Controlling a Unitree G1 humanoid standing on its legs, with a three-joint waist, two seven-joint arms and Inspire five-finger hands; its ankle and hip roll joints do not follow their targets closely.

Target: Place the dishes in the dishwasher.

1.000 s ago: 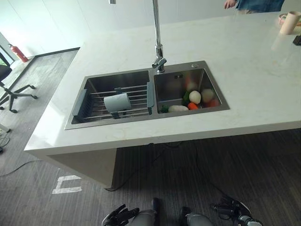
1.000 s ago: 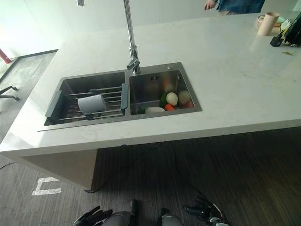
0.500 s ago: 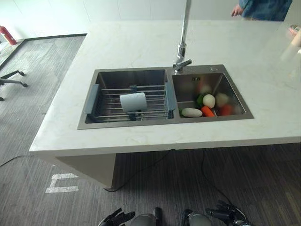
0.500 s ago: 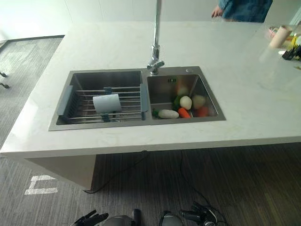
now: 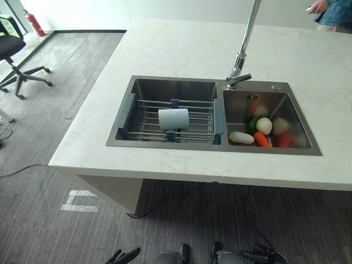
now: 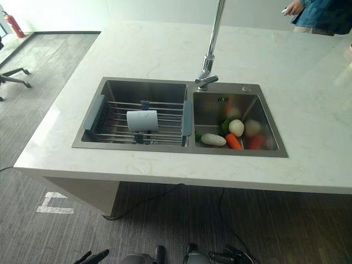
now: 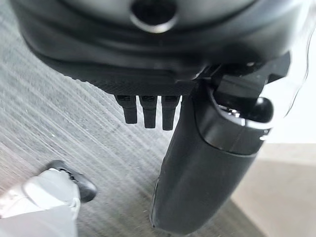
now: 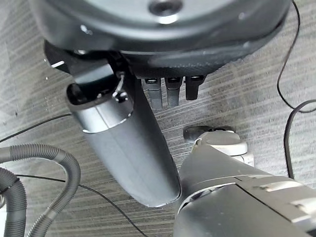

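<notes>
A pale grey cylindrical cup (image 5: 174, 119) is seen lying on its side on a wire dish rack with grey-blue end handles (image 5: 137, 116), which is set across the left basin of a stainless-steel double sink (image 5: 165, 88) sunk into a white marble-patterned counter (image 5: 181, 47) in the middle of the frame. In the right basin, toward the centre right, a long white vegetable (image 5: 241, 137), an orange carrot (image 5: 262, 139), a white egg-shaped piece (image 5: 264, 126) and some red and green pieces are piled together against the near wall. A tall chrome tap (image 5: 242, 60) rises from the back edge of the sink between the two basins.

At the bottom edge of the frame, well apart from the counter and low over the dark striped carpet (image 5: 55, 231), the left hand (image 5: 124, 256) is shown left of centre and the right hand (image 5: 263, 256) right of centre. In each wrist view the fingers (image 7: 144, 113) are held straight and relaxed beside the thumb, with nothing between them; the same is shown for the right hand's fingers (image 8: 170, 89).

At the upper right corner a person's hand (image 5: 318, 7) and a blue sleeve are shown beyond the counter. A black office chair (image 5: 14, 52) and a red fire extinguisher (image 5: 32, 22) are placed at the upper left.
</notes>
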